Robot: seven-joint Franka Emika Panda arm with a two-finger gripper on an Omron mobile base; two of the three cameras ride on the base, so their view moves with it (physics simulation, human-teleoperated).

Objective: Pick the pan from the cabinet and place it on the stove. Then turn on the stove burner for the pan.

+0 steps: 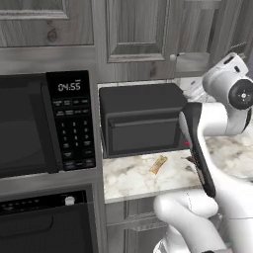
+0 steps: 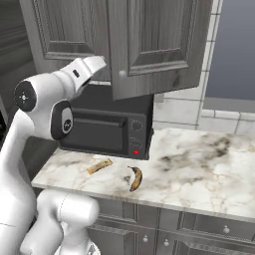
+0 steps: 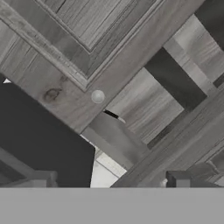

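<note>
The gripper's jaws stand wide apart with nothing between them; in the hand view the two dark finger tips rise at the lower edge, one at each side. Ahead of them that view shows the grey wood-grain cabinet door with its small round knob just above the gap, and past the door's edge a thin black bar pokes from the dark opening; whether it is the pan's handle cannot be told. The right base view shows the cabinet door swung partly open above a black toaster oven, with a banana and a tan scrap on the marble counter. The left base view adds the black microwave beside the toaster oven and, below it, the built-in oven.
</note>
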